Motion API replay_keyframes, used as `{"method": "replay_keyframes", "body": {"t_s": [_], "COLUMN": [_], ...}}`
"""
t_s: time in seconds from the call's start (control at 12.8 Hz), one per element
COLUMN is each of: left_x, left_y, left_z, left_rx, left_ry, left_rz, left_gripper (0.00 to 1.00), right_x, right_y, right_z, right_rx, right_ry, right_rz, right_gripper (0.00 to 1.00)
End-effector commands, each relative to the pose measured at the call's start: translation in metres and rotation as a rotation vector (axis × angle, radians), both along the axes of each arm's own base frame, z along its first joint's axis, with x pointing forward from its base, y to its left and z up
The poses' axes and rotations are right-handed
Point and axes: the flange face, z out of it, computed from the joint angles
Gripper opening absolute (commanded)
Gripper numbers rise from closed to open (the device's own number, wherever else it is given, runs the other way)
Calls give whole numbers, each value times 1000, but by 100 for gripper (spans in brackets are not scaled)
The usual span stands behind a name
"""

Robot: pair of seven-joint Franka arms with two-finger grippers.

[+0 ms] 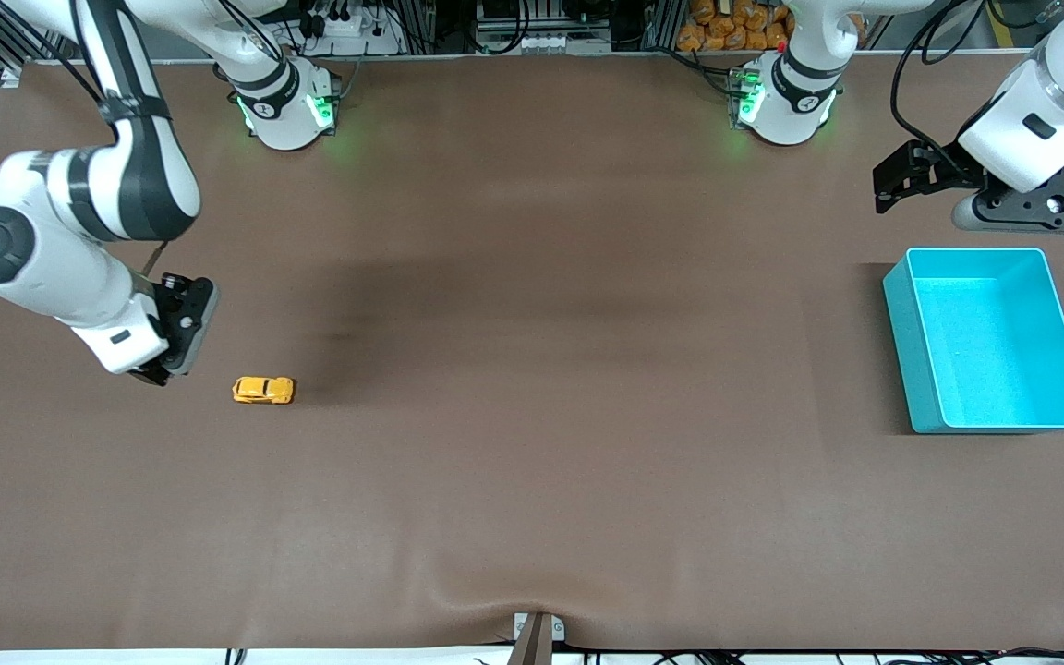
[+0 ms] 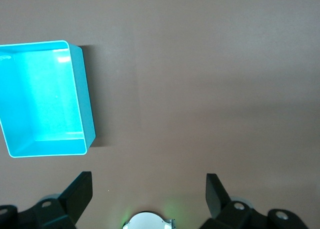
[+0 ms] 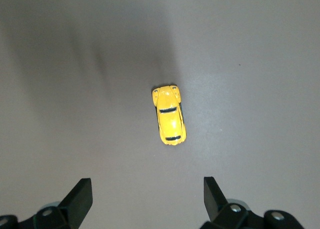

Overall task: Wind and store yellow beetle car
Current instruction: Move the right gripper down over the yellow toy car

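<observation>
The yellow beetle car (image 1: 263,390) rests on its wheels on the brown table (image 1: 532,462), in the left-centre portion of the front view, well apart from the turquoise bin (image 1: 901,351) at the right of that frame. The right gripper (image 1: 163,365) hangs over the table just beside the car, toward the right arm's end; in the right wrist view the car (image 3: 169,115) lies in the centre of the frame with both black fingers (image 3: 80,199) spread wide at the lower edge, holding nothing. The left gripper (image 1: 892,185) waits in the upper right of the front view, over the table beside the bin (image 2: 85,109), its fingers (image 2: 82,191) likewise spread wide and empty. The car appears to be a small, rigid, light item with a smooth rounded shell, so it is likely to slip or roll on its wheels if pressed from above. The recommended hold is across the two flat flanks, low on the body at mid-length, leaving the wheels free for winding.
</observation>
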Motion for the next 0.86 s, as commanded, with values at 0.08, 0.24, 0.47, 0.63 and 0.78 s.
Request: {"method": "replay_keyframes", "body": {"t_s": [0.08,0.24,0.47,0.63,0.78], "left_x": [0,0,0,0,0], "left_y": [1,1,1,1,1], "left_z": [2,2,2,2,2], "left_rx": [-10,-10,-10,-10,-10], "left_ry": [-8,-8,-8,-8,-8], "left_rz": [4,4,4,4,4], "left_gripper": [100,100,100,100,100], "right_x": [16,19,23,22,24], "right_y": [-9,-11,-6,4,14], "right_z": [-76,-106,-137,-145,-144], "right_rx": [-19,-21,-11,10,12], "right_ry": [40,41,25,24,0], "right_rz": [142,146,141,134,147], "right_gripper": [87,87,87,87,87]}}
